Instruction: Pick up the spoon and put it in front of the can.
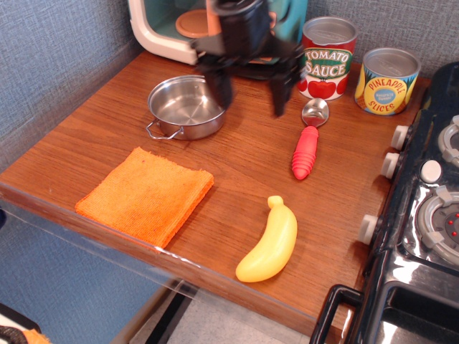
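Observation:
The spoon (307, 143) lies on the wooden counter, its silver bowl pointing at the tomato sauce can (328, 56) just behind it and its red ribbed handle pointing toward me. The can stands upright at the back of the counter. My gripper (249, 92) is open and empty, raised above the counter to the left of the spoon, between the pot and the can. Its image is blurred by motion.
A steel pot (188, 106) sits left of the gripper. An orange cloth (145, 193) lies front left, a yellow banana (270, 241) front centre. A pineapple slices can (387, 80) stands right of the tomato can. A toy microwave (179, 25) is behind; a toy stove (423, 215) on the right.

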`<action>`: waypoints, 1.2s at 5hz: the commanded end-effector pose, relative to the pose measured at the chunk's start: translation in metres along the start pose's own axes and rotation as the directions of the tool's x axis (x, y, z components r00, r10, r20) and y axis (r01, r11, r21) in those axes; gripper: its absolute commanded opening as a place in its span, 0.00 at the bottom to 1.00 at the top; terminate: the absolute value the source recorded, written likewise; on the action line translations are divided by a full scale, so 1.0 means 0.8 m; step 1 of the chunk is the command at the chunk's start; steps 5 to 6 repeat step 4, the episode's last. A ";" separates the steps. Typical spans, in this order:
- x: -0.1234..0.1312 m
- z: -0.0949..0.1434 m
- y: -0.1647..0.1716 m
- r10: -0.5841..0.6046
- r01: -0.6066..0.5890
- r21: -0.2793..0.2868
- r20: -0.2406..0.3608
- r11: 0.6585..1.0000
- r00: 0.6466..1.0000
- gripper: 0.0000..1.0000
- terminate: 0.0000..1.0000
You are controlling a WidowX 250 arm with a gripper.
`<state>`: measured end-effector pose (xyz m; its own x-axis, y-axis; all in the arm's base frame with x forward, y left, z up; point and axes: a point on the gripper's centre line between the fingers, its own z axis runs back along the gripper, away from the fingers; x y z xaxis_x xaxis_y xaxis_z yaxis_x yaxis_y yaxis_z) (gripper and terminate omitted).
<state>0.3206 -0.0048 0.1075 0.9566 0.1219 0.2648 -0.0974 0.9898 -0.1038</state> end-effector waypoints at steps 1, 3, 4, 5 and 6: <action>-0.049 0.012 0.035 -0.085 0.085 0.050 -0.008 0.995 0.996 1.00 0.00; -0.049 0.008 0.041 -0.160 0.162 0.033 -0.036 0.986 0.986 1.00 0.00; -0.049 0.008 0.041 -0.160 0.162 0.033 -0.036 0.986 0.986 1.00 1.00; -0.049 0.008 0.041 -0.160 0.162 0.033 -0.036 0.986 0.986 1.00 1.00; -0.049 0.008 0.041 -0.160 0.162 0.033 -0.036 0.986 0.986 1.00 1.00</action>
